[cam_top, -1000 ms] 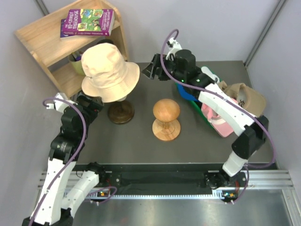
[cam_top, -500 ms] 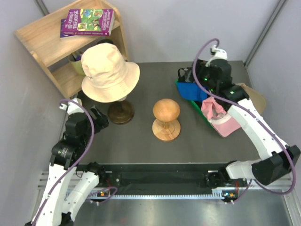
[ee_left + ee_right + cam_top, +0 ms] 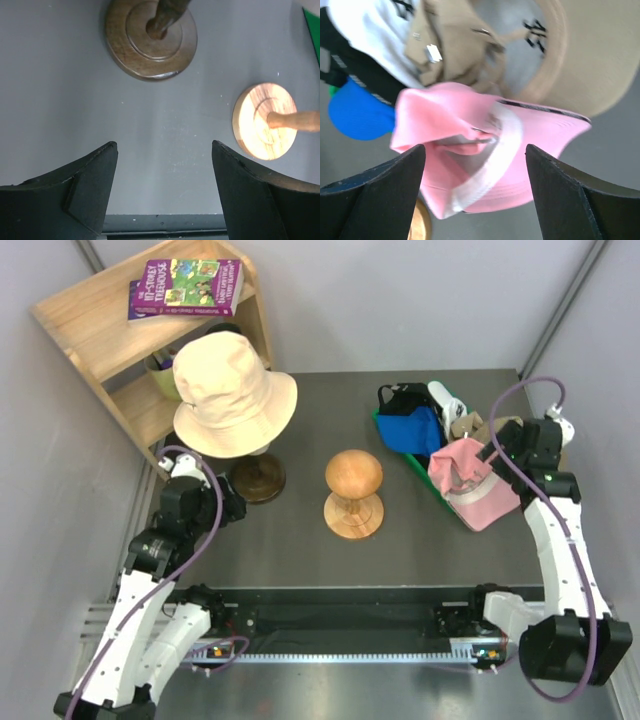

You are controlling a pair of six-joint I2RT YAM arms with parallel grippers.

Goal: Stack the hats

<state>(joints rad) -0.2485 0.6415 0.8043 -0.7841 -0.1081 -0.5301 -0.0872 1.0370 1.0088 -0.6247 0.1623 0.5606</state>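
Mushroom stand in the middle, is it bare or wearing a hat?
Bare. The mushroom stand shows its whole rounded wooden top uncovered; the peach hat sits on the dark stand beside it.

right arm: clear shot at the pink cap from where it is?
Probably yes. The pink cap lies uncovered right below the open right fingers, with nothing between them. The tan cap sits partly under its edge and may get dragged along.

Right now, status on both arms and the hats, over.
Left gripper jaws open, empty, over table. Right gripper jaws open above pink cap, not gripping. Other caps heaped beside it; peach hat on dark stand. Nothing blocking.
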